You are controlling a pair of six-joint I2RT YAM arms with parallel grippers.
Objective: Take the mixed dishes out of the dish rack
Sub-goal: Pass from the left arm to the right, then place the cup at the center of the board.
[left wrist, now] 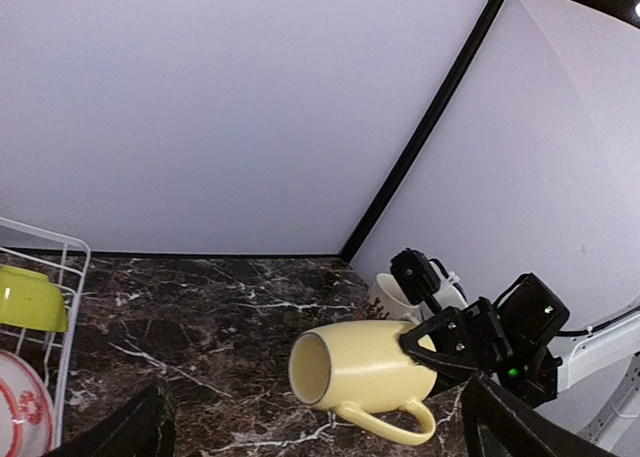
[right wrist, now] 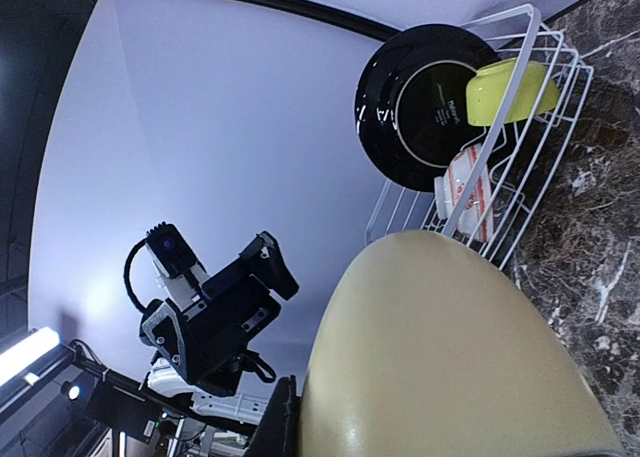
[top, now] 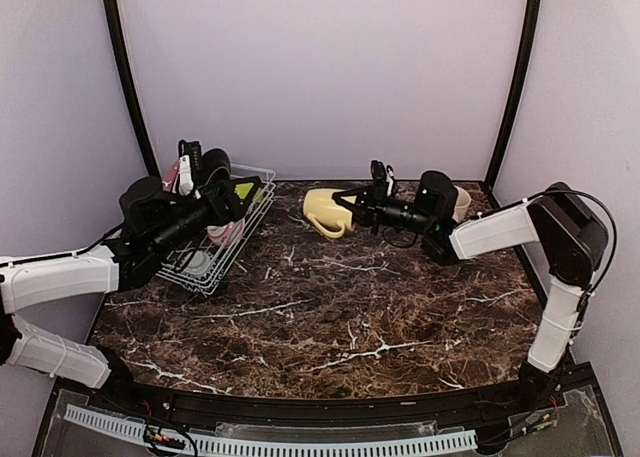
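At the right claw's (top: 346, 203) tip, yellow mug (top: 324, 216) is held sideways.

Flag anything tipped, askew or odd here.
The yellow mug is held on its side above the table, base toward the dish rack, with the right gripper at its rim. Nothing else stands out.

My left arm (top: 55, 277) and right arm (top: 495, 232): white link shells between black joint housings. The right arm's biggest joint block is rounded and black. A thin black cable (top: 610, 242) loops from that block down my white lower link; another trails off the left forearm. My left gripper (left wrist: 315, 392) and right gripper (left wrist: 422, 342): matt black, angular. Each wrist carries a small black-and-white camera (top: 380, 177). A green light (left wrist: 513, 372) glows on my right wrist housing.
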